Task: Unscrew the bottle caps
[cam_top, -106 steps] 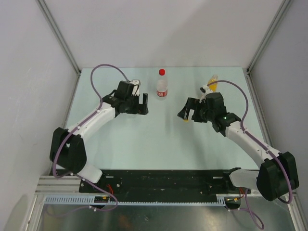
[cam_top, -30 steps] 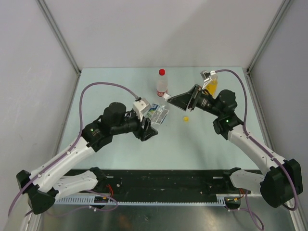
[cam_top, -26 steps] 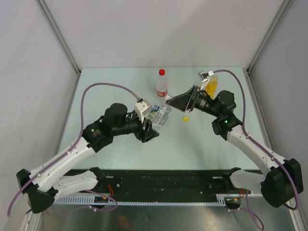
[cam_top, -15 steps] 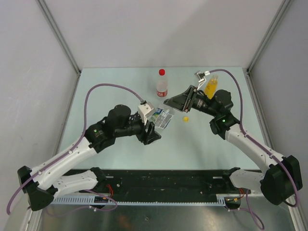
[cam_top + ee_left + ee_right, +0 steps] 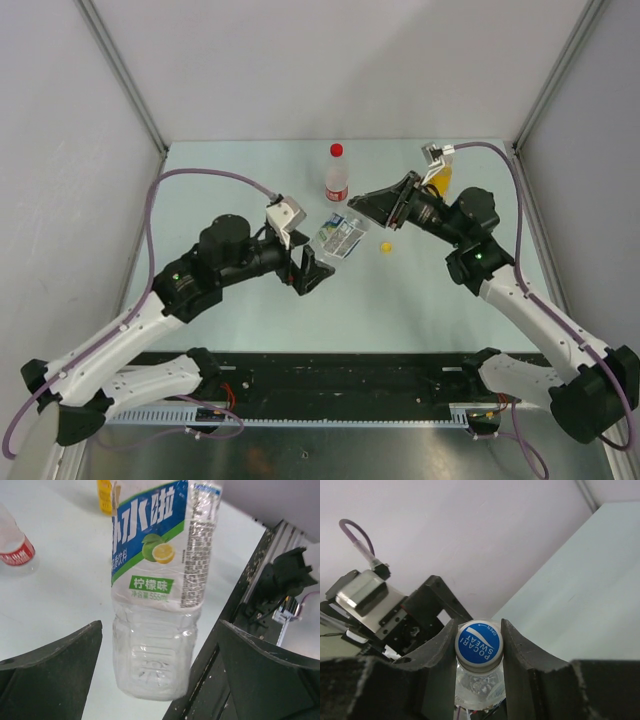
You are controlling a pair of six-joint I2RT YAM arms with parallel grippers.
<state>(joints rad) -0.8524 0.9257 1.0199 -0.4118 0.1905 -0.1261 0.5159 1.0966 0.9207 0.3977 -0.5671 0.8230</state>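
The right pincer (image 5: 477, 630) is closed on the blue-topped cap (image 5: 478, 643) of the blue-labelled bottle (image 5: 152, 605), one finger on each side of the cap's rim. The bottle hangs tilted from that hold alone, between the two arms over the middle of the table (image 5: 400, 300); whether its base brushes the surface I cannot tell. The left pincer (image 5: 159, 625) stands spread wide with the bottle's lower body between its fingers and a clear gap on either side, gripping nothing. The bottle looks empty or nearly so: light, with thin clear walls that would dent under a hard squeeze and a glossy label sleeve likely to slip. The ribbed section below the label looks the stiffest place for the left pincer to take it, squarely across the width, firm enough to stop it turning yet short of crushing it. The cap is small and hard, and a hold on its side suits twisting. With the body free, I judge a twist would merely spin the whole bottle. The yellow cap (image 5: 385, 246) lies loose on the table near the orange-liquid bottle (image 5: 441, 182), while the red cap (image 5: 337, 150) sits on the red-labelled bottle (image 5: 337, 182) at the back
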